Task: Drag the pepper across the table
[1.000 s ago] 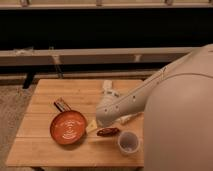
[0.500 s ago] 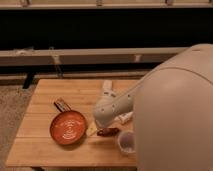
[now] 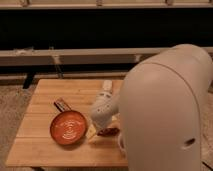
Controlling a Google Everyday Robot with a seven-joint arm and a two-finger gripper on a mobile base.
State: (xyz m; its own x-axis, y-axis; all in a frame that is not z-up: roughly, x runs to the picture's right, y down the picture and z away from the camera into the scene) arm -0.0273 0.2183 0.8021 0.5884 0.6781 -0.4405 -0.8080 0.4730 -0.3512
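The pepper is a small dark red-brown glossy item lying on the light wooden plank table, right of the pan. My gripper is at the end of the white arm, directly over the pepper and close to it. The arm's large white shell fills the right side of the view and hides part of the table.
A round orange-red pan with a white swirl and a dark handle sits left of the pepper. A pale yellow finger of my open gripper shows between them. The pale cup's rim peeks from behind the arm. A white object lies at the back.
The arm has swung further over the table and now covers most of the cup and the table's right side. The pepper has hardly moved.
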